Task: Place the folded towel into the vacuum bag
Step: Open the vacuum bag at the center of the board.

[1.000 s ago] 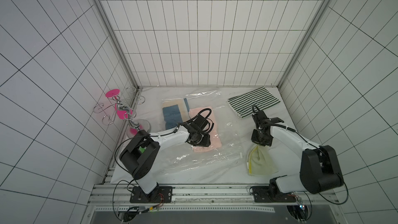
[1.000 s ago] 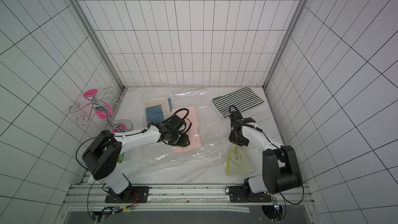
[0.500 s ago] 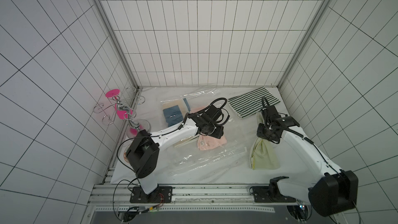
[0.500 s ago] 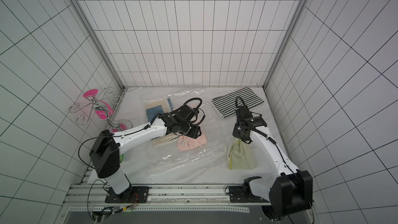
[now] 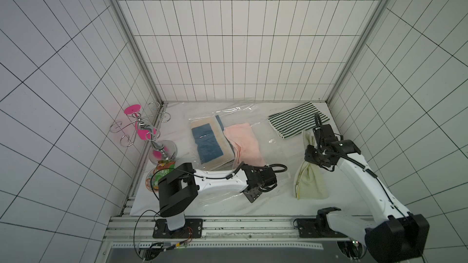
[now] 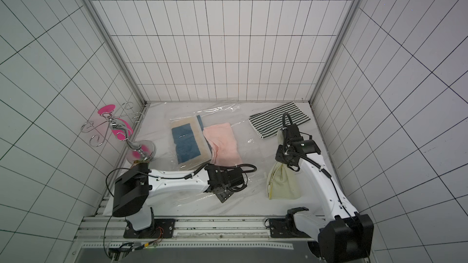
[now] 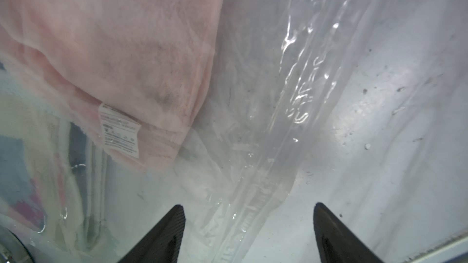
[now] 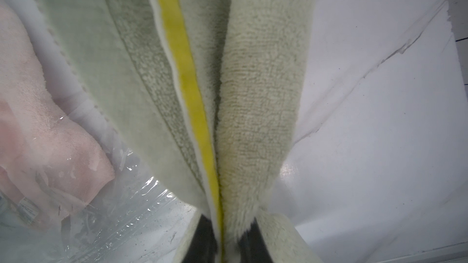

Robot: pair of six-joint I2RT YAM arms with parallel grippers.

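Right hand (image 8: 222,239) pinches the top of the cream towel (image 5: 310,183), fingers pressed tight on the folds; the towel hangs down from it outside the bag, on the bench's (image 5: 278,204) right side; can't tell if its low end touches; left hand (image 7: 249,213) spread wide, low over the zip strip (image 7: 255,193) of the bag (image 5: 268,145), gripping nothing; the bag lies flat mid-bench; pink towel (image 5: 243,142) and blue towel (image 5: 206,145) lie inside it, side by side; striped towel (image 5: 296,122) at back right, outside the bag.
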